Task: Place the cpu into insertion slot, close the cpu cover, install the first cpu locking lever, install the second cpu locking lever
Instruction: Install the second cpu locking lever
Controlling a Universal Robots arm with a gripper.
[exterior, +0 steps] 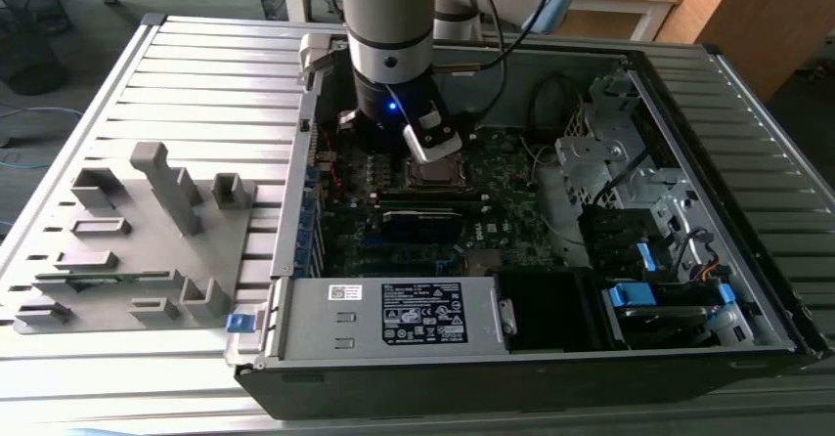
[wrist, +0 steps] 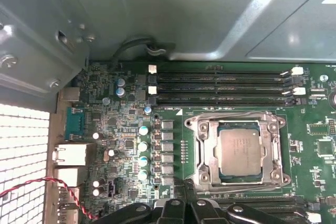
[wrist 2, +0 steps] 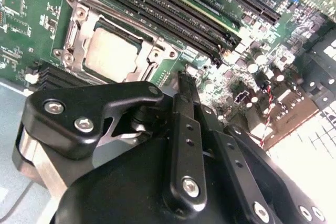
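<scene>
The cpu [wrist: 240, 150] lies flat in the insertion slot [wrist: 193, 125] on the green board, its dull silver face [wrist 2: 110, 53] showing in both wrist views. The cpu cover [wrist: 239, 120] lies down over it as a silver frame, with the chip visible through its window. My gripper [wrist: 181, 183] hovers just beside the socket's near edge, its black fingers together and empty. In the second wrist view the fingertips [wrist 2: 184, 80] point at the board next to the cover's corner [wrist 2: 157, 56]. In the exterior view the gripper [exterior: 435, 154] hangs right above the socket [exterior: 437, 174].
Long black memory slots [wrist: 220, 90] run along the socket's far side, and a row of capacitors [wrist: 143, 153] stands beside it. The computer case walls [exterior: 522, 358] enclose the board. A grey parts fixture [exterior: 144, 240] sits on the slatted table at the exterior view's left.
</scene>
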